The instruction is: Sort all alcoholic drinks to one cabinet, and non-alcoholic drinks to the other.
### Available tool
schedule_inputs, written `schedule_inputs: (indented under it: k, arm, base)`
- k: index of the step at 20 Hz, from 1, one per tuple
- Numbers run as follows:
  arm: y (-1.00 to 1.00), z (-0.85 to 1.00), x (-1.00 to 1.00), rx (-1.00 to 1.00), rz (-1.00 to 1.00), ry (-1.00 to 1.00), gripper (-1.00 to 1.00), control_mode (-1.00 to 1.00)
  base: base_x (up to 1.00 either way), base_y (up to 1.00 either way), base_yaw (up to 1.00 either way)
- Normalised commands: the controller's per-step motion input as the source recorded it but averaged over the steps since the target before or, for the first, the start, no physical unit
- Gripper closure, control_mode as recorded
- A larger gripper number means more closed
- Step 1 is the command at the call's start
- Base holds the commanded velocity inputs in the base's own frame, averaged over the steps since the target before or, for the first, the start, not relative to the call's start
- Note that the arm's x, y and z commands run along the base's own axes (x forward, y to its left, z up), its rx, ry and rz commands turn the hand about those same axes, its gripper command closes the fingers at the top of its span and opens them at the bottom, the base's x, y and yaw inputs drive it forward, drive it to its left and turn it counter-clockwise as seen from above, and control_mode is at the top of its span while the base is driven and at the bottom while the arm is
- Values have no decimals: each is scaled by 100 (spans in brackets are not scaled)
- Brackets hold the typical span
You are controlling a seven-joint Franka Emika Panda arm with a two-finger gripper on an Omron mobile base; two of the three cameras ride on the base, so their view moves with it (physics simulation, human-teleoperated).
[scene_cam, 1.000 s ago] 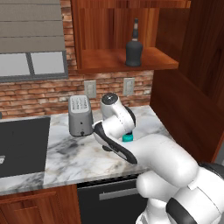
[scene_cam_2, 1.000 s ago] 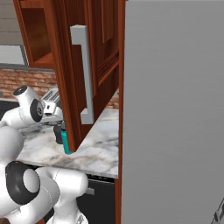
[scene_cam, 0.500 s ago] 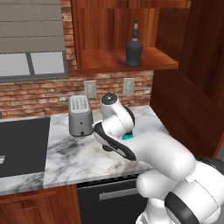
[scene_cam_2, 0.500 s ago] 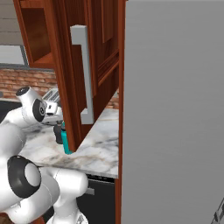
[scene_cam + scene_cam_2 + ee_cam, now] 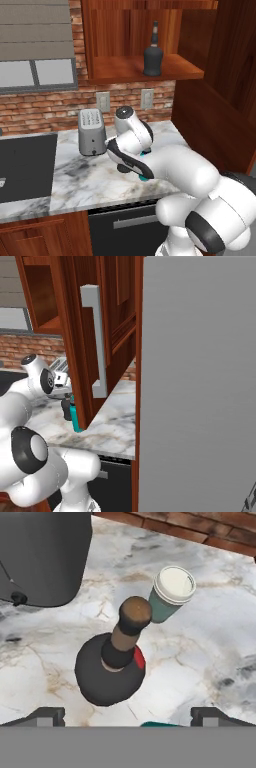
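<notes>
The arm folds low over the counter, its gripper open wide above a black bottle.

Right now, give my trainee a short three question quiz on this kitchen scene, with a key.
1. True or false: a black bottle already stands on the wall cabinet shelf.
2. In the hand view, what stands on the counter just beyond the second black bottle? A) a teal bottle B) a pale green cup with a white lid C) a toaster
3. Fill in: the gripper hangs over the second black bottle with its jaws ____.

Key: 1 true; 2 B, the cup; 3 open.
</notes>
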Motion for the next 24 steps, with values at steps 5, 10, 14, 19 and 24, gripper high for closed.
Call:
schedule_inputs:
  k: [5, 10, 14, 19, 24]
  arm:
    - [0, -12, 14, 0, 0, 0, -100, -100]
    - [0, -12, 21, 0, 0, 0, -100, -100]
    - [0, -11, 22, 0, 0, 0, -100, -100]
    - [0, -13, 16, 0, 0, 0, -100, -100]
    - [0, -18, 21, 0, 0, 0, -100, -100]
  base:
    - [0, 0, 0]
    - [0, 0, 0]
    - [0, 0, 0]
    - [0, 0, 0]
    - [0, 0, 0]
